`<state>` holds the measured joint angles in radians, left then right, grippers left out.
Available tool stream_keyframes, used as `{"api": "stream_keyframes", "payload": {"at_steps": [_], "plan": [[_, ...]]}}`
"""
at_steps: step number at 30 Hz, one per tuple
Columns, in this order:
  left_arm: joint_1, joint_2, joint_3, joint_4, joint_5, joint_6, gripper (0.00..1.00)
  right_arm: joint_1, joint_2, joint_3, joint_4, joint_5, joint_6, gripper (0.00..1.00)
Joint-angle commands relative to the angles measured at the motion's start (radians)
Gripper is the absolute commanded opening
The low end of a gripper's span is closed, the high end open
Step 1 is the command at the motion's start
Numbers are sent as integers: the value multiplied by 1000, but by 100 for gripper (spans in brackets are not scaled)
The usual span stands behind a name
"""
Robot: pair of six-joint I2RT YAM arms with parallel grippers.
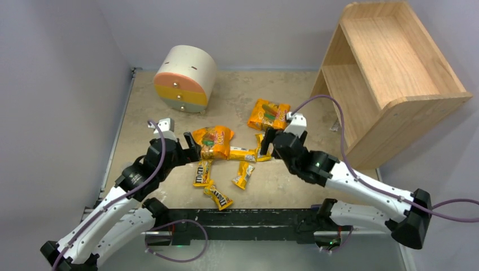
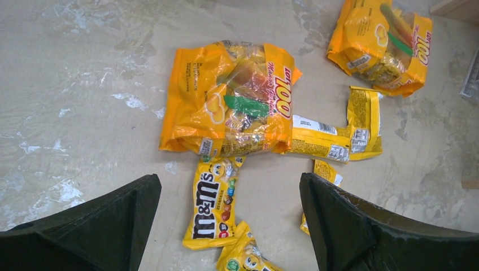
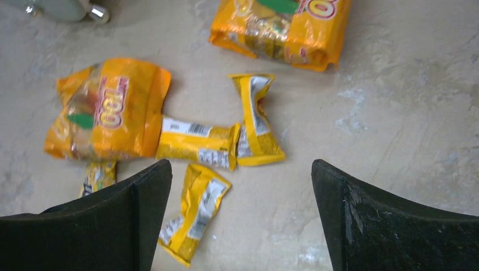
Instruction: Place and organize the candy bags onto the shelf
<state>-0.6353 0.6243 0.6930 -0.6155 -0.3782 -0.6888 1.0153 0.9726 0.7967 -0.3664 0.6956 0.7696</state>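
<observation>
**Desk:** How far along was the job when the shutter clicked?

**Photographer:** Barely begun, by the look of it. The large light-wood two-tier shelf (image 1: 390, 62) stood at the far right of the mottled beige surface (image 1: 237, 90), and no candy showed on either tier. Both glossy orange candy bags lay flat. The near orange bag (image 1: 214, 141) was just ahead of the left arm, and the far orange bag (image 1: 268, 114) lay closer to the shelf. Five small yellow M&M's packets (image 1: 202, 172) were scattered between the two arms, some touching the near orange bag's edge. All seven items were yet to be lifted.

**Desk:** And the fingers?

**Photographer:** The left fingers (image 2: 96, 226) were spread wide and held nothing, poised over the near orange bag and one packet. The right fingers (image 3: 85, 226) were likewise parted and empty, above two packets lying in an L.

**Desk:** Any room to manoeuvre?

**Photographer:** The shelf's open side faced the arms, with bare surface between it and the far orange bag, so the right arm appeared to have the shorter run. Its slanted side panel looked like the edge to mind. The round cream cabinet with orange, yellow and green drawers (image 1: 185, 79) sat well apart at the far left. With both arms close over one pile, crowding seemed the likelier trouble.
</observation>
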Motion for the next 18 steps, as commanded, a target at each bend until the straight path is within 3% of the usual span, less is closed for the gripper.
{"api": "stream_keyframes", "payload": {"at_steps": [1,5,9,18], "plan": [[3,-4,-10,33,7,13,100,-182,123,118,14,-120,-67,95],[3,-15,-30,42,1,6,100,-365,256,184,78,-252,-120,95],[3,0,-26,39,17,15,100,-508,409,276,77,-287,-127,92],[3,27,-16,26,15,20,100,-591,701,404,171,-346,-143,84]]}}
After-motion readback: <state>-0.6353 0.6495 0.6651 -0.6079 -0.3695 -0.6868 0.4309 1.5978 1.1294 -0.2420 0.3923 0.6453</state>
